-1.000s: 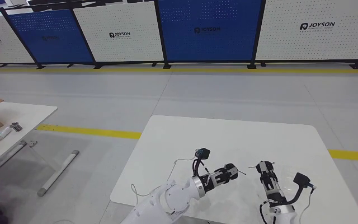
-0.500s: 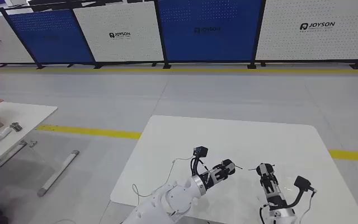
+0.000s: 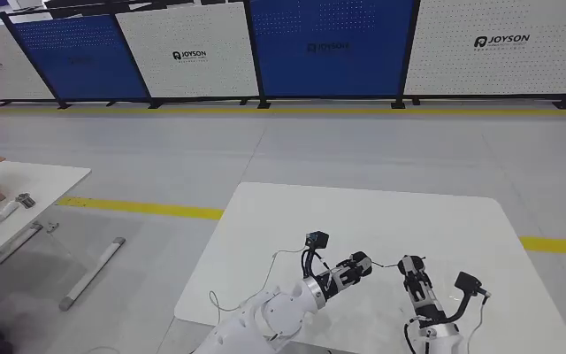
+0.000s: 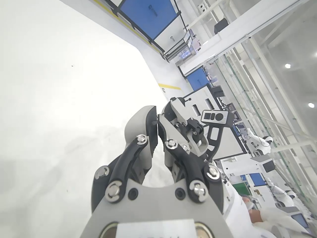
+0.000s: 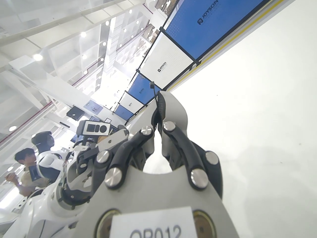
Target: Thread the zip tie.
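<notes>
Top view: near the white table's (image 3: 292, 212) middle, the left gripper (image 3: 363, 262) has the right gripper (image 3: 406, 264) at its 3 o'clock, with the black zip tie (image 3: 382, 264) spanning them.

Left wrist view: the left gripper (image 4: 157, 119) is clamped, pinching a black sliver.

Right wrist view: the right gripper (image 5: 159, 100) clamps the zip tie (image 5: 154, 90), whose head pokes past the fingertips.

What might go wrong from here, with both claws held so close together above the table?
1. The left claw and the right claw stand almost tip to tip, so a slightly misjudged move could knock them together.
2. The zip tie is thin, and only its head and a short bit of strap stick out past the right claw's shut tips. It may flex or slip, and the threading could miss the head.
</notes>
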### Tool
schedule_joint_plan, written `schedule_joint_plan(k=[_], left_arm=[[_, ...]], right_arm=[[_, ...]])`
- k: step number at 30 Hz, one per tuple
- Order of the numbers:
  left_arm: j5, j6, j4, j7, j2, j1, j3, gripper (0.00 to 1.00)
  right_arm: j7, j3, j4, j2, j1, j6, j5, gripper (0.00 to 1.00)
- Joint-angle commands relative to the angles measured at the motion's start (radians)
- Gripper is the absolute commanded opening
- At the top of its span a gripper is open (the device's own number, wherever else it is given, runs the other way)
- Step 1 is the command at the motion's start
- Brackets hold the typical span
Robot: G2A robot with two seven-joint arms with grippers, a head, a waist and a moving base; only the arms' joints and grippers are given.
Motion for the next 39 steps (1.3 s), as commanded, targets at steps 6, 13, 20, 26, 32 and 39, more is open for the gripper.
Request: schedule_joint_plan(k=[6,13,20,26,32,39], left_arm=[[0.0,0.0,0.0,0.0,0.0,0.0,0.0,0.0],[0.0,0.0,0.0,0.0,0.0,0.0,0.0,0.0],[0.0,0.0,0.0,0.0,0.0,0.0,0.0,0.0],[0.0,0.0,0.0,0.0,0.0,0.0,0.0,0.0],[0.0,0.0,0.0,0.0,0.0,0.0,0.0,0.0],[0.0,0.0,0.0,0.0,0.0,0.0,0.0,0.0]], right_arm=[[-0.006,-0.001,0.002,-0.002,0.001,0.006,-0.008,0.0],[-0.003,-0.003,0.007,-0.003,0.004,0.009,-0.013,0.0],[-0.016,0.002,0.002,-0.004,0.0,-0.001,-0.017,0.0],[-0.01,0.0,-0.002,-0.004,-0.003,0.004,-0.025,0.0],[-0.002,-0.01,0.003,-0.007,0.006,0.019,-0.036,0.0],[-0.003,-0.014,0.011,-0.009,0.013,0.026,-0.038,0.0]])
